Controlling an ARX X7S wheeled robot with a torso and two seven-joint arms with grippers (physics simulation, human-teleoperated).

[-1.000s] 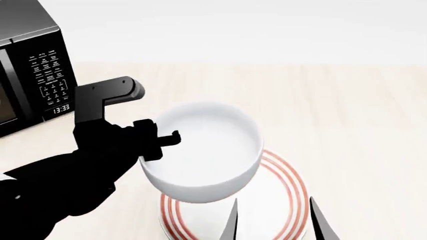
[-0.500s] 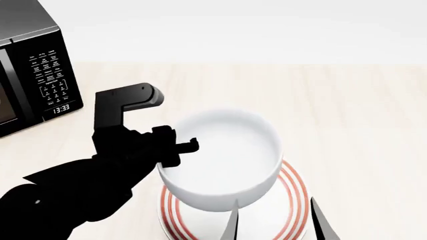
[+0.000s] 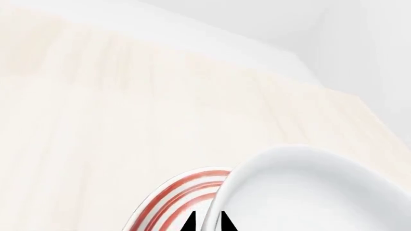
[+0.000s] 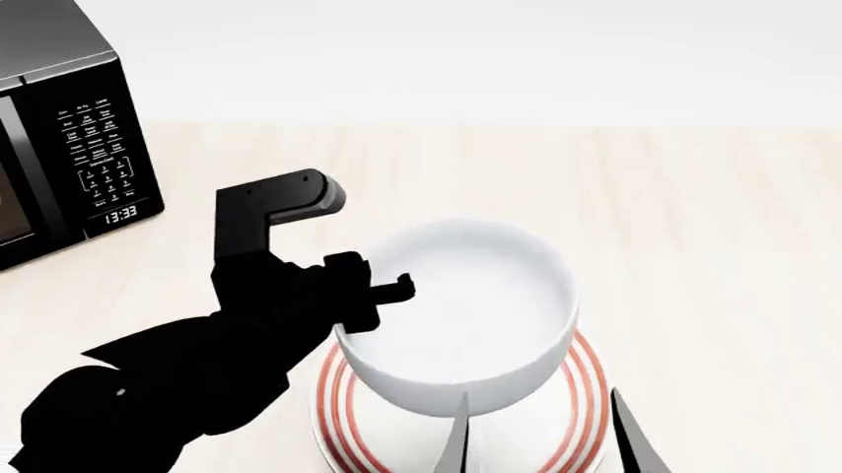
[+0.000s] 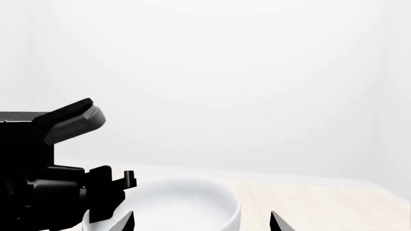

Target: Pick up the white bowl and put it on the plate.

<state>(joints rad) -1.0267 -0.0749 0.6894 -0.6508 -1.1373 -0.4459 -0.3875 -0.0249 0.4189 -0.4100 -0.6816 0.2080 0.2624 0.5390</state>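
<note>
Bowl: white bowl [image 4: 456, 315] is hanging in the left gripper [image 4: 355, 307], pinched by its rim at the nine o'clock side; the wrist view is showing two dark tips straddling the rim [image 3: 222, 207], so the jaws are clamped on it; a rim pinch is probably keeping the fingers clear of the landing surface.
Plate: plate [image 4: 579, 394] is lying on the pale wooden table [image 4: 684, 217] directly beneath the bowl, its red rings peeking out from four to eight o'clock; whether the bowl's base is touching it or hovering just above, I cannot tell.
Right gripper: right gripper [image 4: 539, 434] is waiting at six o'clock of the plate with its two pointed fingers spread apart around nothing; likely parked out of the way.
Judgement: bowl is sitting roughly centred over the rings, so what remains is lowering and letting go.
Writing: microwave [image 4: 66, 148] at ten o'clock is displaying 13:33 on its clock; keypad labels are too small to read; no brand is showing.
</note>
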